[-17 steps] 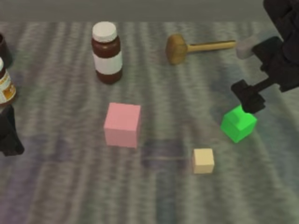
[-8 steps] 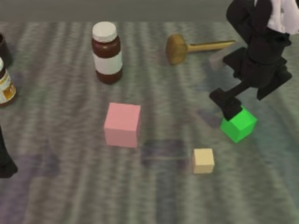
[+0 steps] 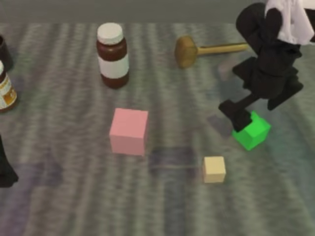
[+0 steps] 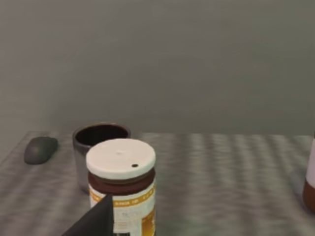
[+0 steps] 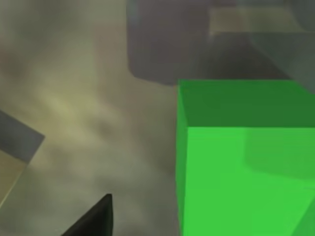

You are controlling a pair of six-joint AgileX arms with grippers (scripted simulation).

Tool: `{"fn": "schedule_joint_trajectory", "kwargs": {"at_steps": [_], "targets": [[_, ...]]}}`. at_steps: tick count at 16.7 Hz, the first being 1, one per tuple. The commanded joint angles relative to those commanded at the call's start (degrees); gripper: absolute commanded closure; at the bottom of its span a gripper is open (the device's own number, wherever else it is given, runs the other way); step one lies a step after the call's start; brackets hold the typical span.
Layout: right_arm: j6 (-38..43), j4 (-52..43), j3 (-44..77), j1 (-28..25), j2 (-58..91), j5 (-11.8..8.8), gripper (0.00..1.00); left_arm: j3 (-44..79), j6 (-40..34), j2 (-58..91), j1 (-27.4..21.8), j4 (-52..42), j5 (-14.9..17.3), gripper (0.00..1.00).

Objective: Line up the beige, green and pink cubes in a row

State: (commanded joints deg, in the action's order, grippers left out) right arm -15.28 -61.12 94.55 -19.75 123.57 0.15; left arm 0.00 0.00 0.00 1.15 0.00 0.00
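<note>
The green cube (image 3: 255, 132) sits at the right of the table, and it fills much of the right wrist view (image 5: 246, 162). My right gripper (image 3: 250, 122) hangs over it, open. One dark finger (image 3: 239, 117) stands just left of the cube, a gap apart from it (image 5: 101, 216); the other finger is hidden. The pink cube (image 3: 129, 130) rests near the middle. The small beige cube (image 3: 214, 169) lies between them, nearer the front. My left gripper (image 3: 5, 167) is parked at the left edge, open.
A brown white-capped bottle (image 3: 112, 55) stands at the back. A wooden mallet (image 3: 189, 50) lies at the back right, close to my right arm. A labelled jar (image 4: 122, 187) and a dark cup (image 4: 96, 142) stand at the left edge, with a grey lump (image 4: 40, 149) beyond them.
My right arm has swung left and come down over the green cube, bringing one finger to its left side. The cubes have not moved. The left gripper has slid a little toward the front.
</note>
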Motion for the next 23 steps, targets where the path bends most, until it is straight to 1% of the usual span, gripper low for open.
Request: {"fn": "schedule_joint_trajectory", "kwargs": {"at_steps": [5,7,10,23], "targets": [[0.2,11.4,-6.62,-0.12,4.29,0.04,0.0,0.0,0.0,0.0,0.0,0.0,0.0,0.0],[0.23,13.1,-7.8,-0.16,5.14,0.05,0.0,0.0,0.0,0.0,0.0,0.0,0.0,0.0],[0.23,13.15,-7.84,-0.16,5.17,0.05,0.0,0.0,0.0,0.0,0.0,0.0,0.0,0.0],[0.23,13.15,-7.84,-0.16,5.17,0.05,0.98,0.0,0.0,0.0,0.0,0.0,0.0,0.0]]}}
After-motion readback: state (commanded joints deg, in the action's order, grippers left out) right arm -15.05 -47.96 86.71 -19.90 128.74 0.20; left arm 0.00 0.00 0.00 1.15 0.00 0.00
